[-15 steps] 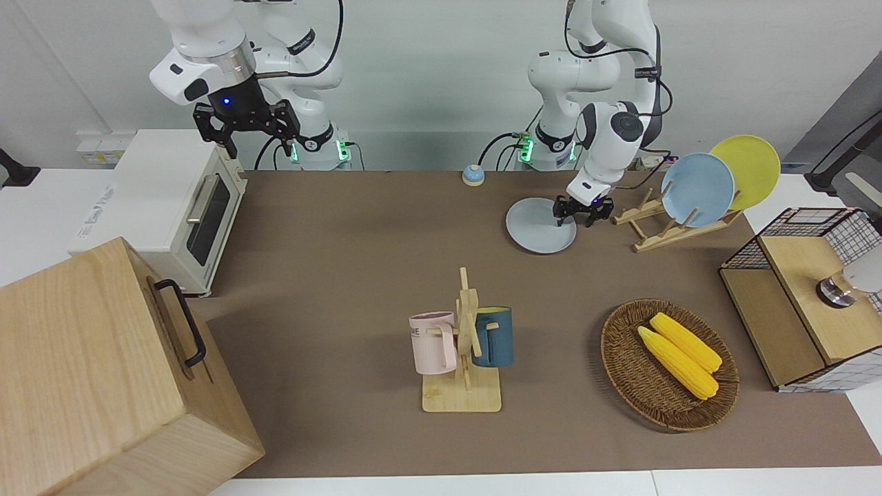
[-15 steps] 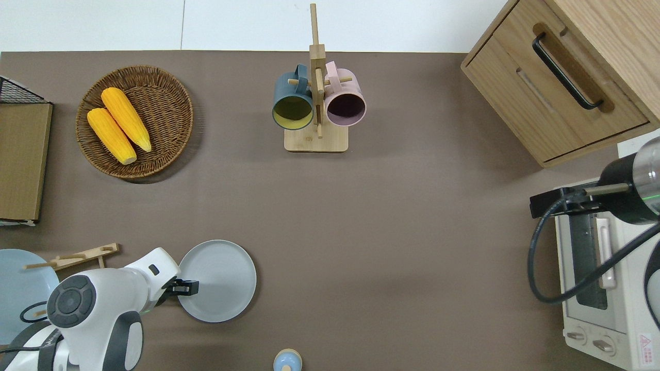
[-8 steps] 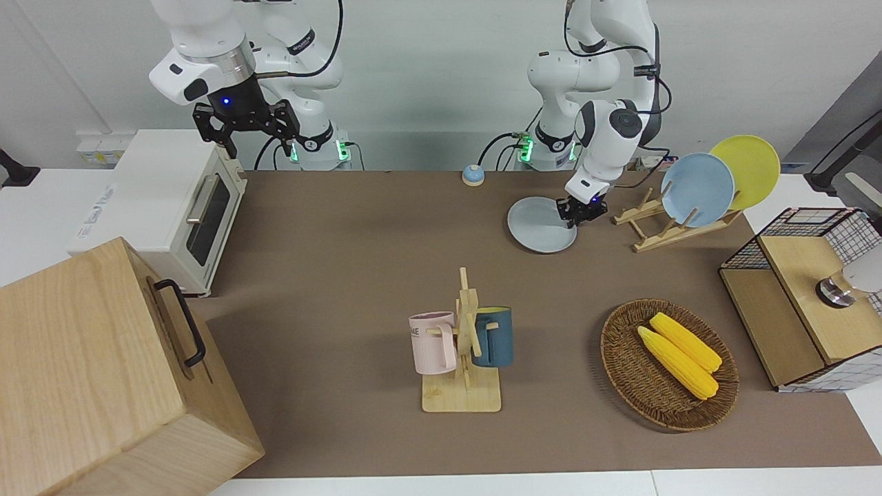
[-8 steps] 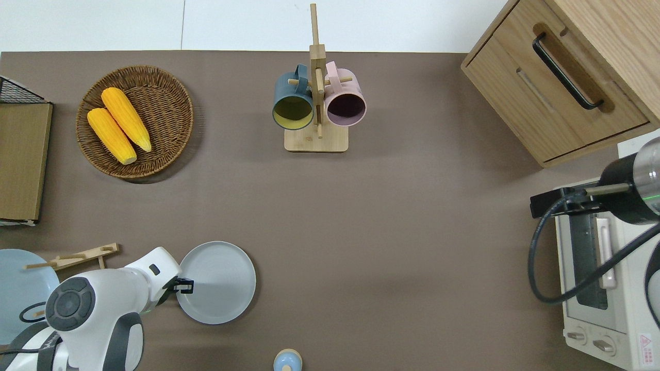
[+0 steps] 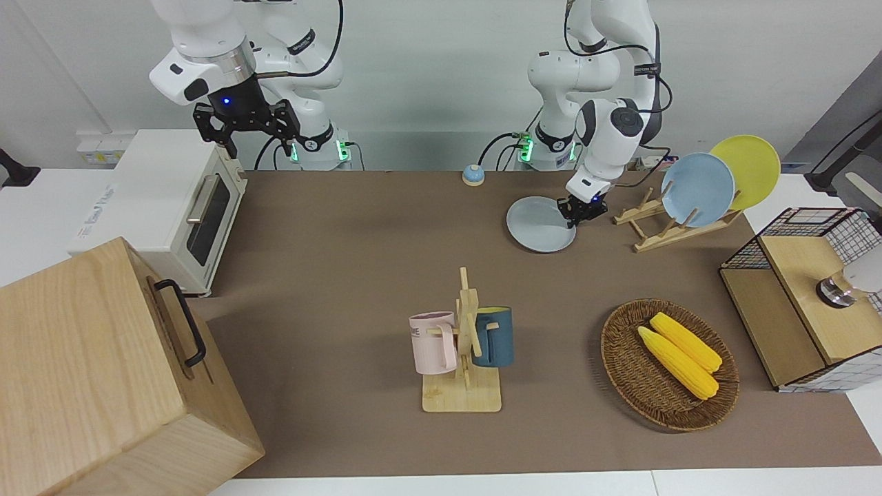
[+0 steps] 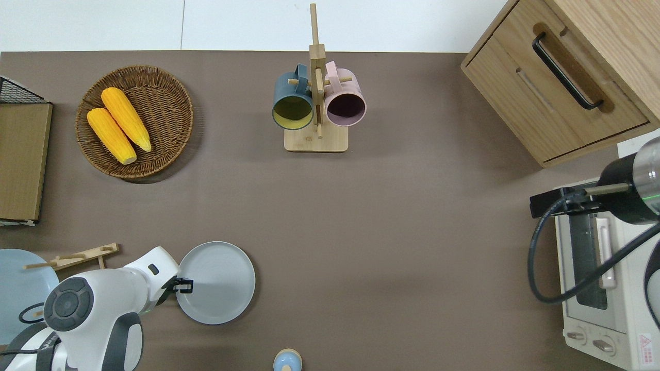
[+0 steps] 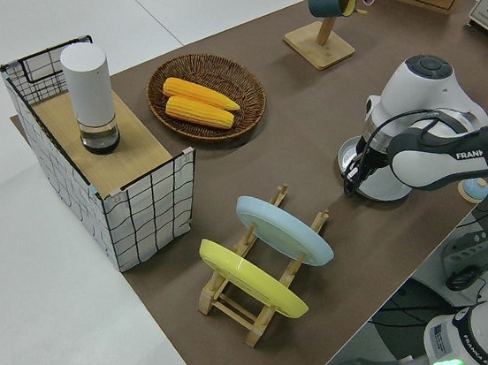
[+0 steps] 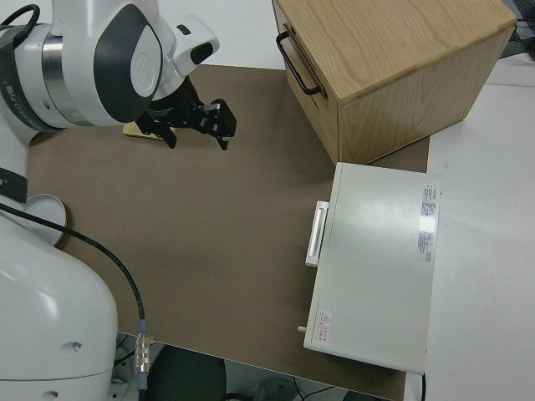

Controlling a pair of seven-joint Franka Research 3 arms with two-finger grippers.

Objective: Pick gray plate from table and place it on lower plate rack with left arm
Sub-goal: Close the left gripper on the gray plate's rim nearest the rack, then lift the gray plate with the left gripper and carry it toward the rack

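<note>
Overhead: left claw [image 6: 181, 285] on gray plate [image 6: 219, 282] rim

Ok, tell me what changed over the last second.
The left end effector, open astride the rim of the round pale gray plate a second ago, has shut on that rim at the side toward the light-wood plate rack. The plate shifted slightly on the brown table and is not clearly lifted. The right arm stayed parked, and the sky-blue plate and yellow plate are unchanged.
</note>
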